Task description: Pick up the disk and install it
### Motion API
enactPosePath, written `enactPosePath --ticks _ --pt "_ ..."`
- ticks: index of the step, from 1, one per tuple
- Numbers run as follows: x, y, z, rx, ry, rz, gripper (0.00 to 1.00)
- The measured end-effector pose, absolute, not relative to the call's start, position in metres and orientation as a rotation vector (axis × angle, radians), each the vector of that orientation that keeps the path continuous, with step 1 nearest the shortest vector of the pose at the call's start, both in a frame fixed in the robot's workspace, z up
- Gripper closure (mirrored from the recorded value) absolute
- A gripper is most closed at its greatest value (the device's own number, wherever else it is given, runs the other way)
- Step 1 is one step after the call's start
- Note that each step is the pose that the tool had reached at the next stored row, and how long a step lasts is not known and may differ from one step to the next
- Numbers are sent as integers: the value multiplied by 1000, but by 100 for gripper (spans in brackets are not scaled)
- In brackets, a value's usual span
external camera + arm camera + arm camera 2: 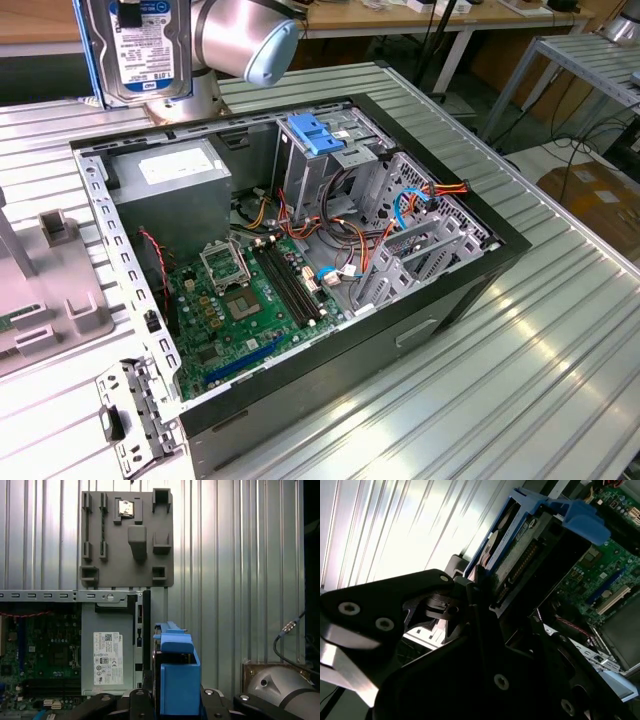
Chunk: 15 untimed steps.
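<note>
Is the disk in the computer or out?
Out. The gripper holds the disk up in the air, not inside the open computer case.

The silver cylindrical arm (225,30) is wearing a pale blue end cap (272,52), its black gripper (176,705) is showing silver screws (349,608), and a black cable (287,630) is running alongside.

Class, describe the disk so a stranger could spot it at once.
Find the open computer case. Above its far corner, by the arm, hangs the disk. Unlike the grey box inside, it is flat with blue side rails.
</note>
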State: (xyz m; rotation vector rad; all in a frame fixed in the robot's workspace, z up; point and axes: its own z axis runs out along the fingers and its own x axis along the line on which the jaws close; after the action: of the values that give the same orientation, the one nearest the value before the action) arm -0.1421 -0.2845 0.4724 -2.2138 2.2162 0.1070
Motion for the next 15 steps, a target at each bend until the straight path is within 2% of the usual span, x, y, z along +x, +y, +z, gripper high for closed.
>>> enactPosePath --ticks 6,15 --pt "-122 -301 471 -2214 2216 107 64" --pt "-117 -304 471 -2214 2216 107 64"
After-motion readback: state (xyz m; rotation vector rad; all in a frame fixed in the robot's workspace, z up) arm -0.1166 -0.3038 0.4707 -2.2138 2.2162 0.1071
